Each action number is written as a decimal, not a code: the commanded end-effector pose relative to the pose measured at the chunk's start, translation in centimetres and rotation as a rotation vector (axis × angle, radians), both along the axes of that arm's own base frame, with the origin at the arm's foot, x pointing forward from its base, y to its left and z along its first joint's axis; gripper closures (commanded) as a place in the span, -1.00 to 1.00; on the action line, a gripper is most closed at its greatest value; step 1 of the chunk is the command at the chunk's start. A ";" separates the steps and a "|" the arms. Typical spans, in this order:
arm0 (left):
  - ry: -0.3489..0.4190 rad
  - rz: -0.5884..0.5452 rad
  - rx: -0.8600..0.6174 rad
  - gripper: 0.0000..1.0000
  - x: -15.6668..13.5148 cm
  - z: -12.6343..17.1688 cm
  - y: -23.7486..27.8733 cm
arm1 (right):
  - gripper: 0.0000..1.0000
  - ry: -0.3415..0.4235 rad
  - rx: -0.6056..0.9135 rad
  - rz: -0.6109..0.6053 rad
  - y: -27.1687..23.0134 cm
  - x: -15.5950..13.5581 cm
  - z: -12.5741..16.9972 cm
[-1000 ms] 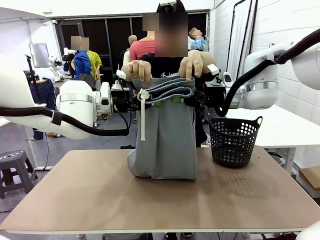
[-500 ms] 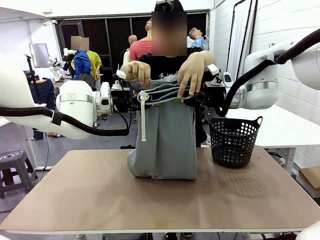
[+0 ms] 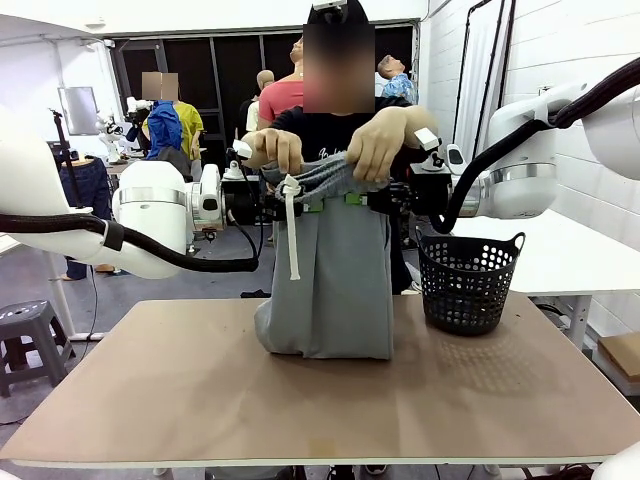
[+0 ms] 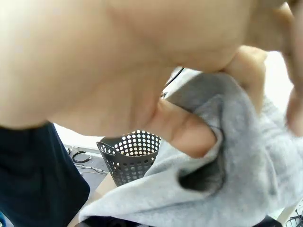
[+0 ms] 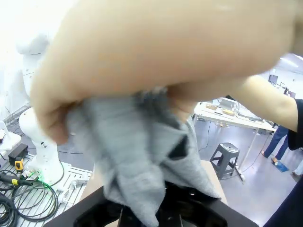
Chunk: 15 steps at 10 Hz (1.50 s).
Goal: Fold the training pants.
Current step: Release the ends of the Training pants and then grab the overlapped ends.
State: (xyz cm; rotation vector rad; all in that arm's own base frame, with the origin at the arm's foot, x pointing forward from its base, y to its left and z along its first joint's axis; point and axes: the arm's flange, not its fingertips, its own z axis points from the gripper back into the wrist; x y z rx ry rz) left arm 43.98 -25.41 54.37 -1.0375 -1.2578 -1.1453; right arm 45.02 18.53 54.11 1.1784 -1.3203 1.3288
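Locate the training pants at the centre of the counter. They hang upright from the waistband, and their lower end rests on the counter surface.

Check the left claw: it is clamped on the fabric just below the waistband on the robot's left. Check the right claw: it is clamped on the same edge on the robot's right.

Note the person's hands gripping the top of the waistband, one above each claw. The white drawstring hangs down the left side of the pants.

The black perforated basket stands on the counter, near the pants on the robot's right and apart from them.

In the right wrist view, the grey fabric is bunched under a hand.
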 end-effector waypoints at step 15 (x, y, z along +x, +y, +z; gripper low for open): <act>-0.002 -0.008 -0.010 1.00 0.0 0.3 0.0 | 1.00 -0.006 0.014 0.003 0.0 -0.4 0.0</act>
